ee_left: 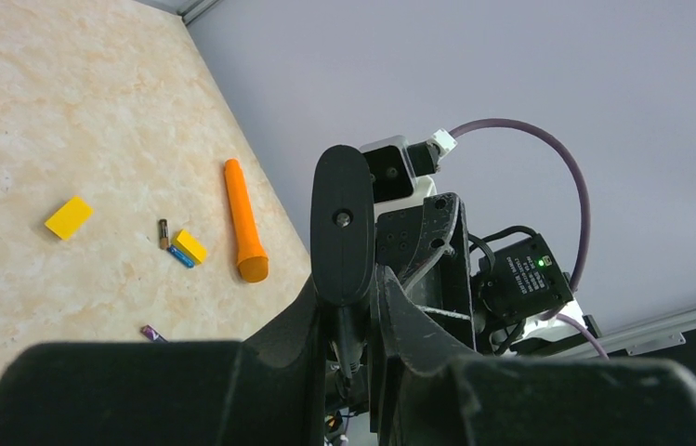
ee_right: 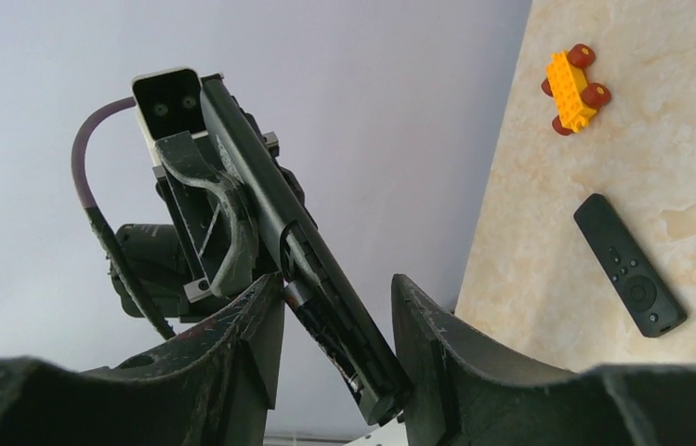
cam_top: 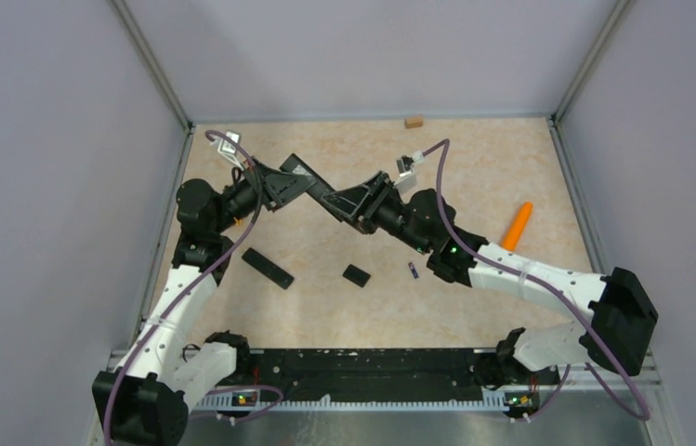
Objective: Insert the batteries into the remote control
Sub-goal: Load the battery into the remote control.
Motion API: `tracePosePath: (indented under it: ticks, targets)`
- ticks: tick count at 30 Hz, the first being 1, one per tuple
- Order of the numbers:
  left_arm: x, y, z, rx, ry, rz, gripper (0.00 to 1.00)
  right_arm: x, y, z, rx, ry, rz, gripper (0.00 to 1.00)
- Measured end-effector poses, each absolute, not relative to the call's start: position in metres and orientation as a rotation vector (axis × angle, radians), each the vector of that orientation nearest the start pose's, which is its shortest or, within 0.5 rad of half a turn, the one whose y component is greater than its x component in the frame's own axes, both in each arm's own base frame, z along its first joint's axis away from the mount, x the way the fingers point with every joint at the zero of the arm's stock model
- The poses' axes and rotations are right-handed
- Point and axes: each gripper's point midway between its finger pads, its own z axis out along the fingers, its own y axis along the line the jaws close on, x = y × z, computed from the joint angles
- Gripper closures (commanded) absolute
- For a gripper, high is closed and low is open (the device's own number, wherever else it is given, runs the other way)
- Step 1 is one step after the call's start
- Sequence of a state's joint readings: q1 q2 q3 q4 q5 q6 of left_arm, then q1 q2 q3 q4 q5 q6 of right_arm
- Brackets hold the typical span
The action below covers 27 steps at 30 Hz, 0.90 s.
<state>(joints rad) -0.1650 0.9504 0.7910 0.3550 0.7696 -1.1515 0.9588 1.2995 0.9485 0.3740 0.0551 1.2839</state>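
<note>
Black remote (cam_top: 318, 190) hangs in the air over the middle of the counter (cam_top: 474, 158), bridged between my left gripper (cam_top: 281, 184) and my right gripper (cam_top: 359, 203). One loose battery (cam_top: 413, 270) lies below, towards the near edge and right of centre. A small black piece (cam_top: 356, 274) sits just left of it; whether that is the battery cover I cannot tell. A second remote (cam_top: 267, 268) lies nearer the left edge.

From my left wrist, my left fingers (ee_left: 283, 339) are clamped on the remote, seen end-on. More batteries (ee_left: 179, 257) lie by a yellow block (ee_left: 190, 246), near the orange stick (ee_left: 243, 221). My own hand cuts off the counter below them.

From my right wrist, my right fingers (ee_right: 256, 334) stand apart round the remote's free end with a gap showing on one side, so there is no clamp there. I judge this a hand-over or a steadying grip. I should close squarely on the narrow sides, keep the battery bay uncovered, and only then ease the left. The bay itself is too dark to read
</note>
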Motion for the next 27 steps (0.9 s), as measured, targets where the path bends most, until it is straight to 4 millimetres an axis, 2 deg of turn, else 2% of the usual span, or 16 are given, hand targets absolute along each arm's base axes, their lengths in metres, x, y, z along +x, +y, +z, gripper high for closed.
tracePosePath:
  ticks: [7, 9, 14, 16, 19, 23, 27]
  targets:
    - [0.263, -0.195, 0.365, -0.069, 1.648, -1.575, 1.0, 0.233, 0.387, 0.333, 0.34, 1.777, 1.686, 0.66]
    - [0.263, -0.195, 0.366, -0.073, 1.649, -1.578, 1.0, 0.233, 0.387, 0.332, 0.336, 1.769, 1.694, 0.65]
    - [0.262, -0.195, 0.364, -0.072, 1.655, -1.578, 1.0, 0.231, 0.385, 0.336, 0.288, 1.727, 1.734, 0.28]
    - [0.263, -0.195, 0.363, -0.07, 1.659, -1.573, 1.0, 0.23, 0.383, 0.34, 0.263, 1.693, 1.759, 0.23]
    - [0.263, -0.195, 0.362, -0.065, 1.662, -1.569, 1.0, 0.23, 0.375, 0.343, 0.233, 1.649, 1.77, 0.25]
    - [0.26, -0.196, 0.36, -0.049, 1.671, -1.576, 1.0, 0.227, 0.368, 0.341, 0.185, 1.63, 1.759, 0.43]
    - [0.256, -0.198, 0.362, -0.033, 1.675, -1.594, 1.0, 0.222, 0.365, 0.34, 0.125, 1.625, 1.734, 0.55]
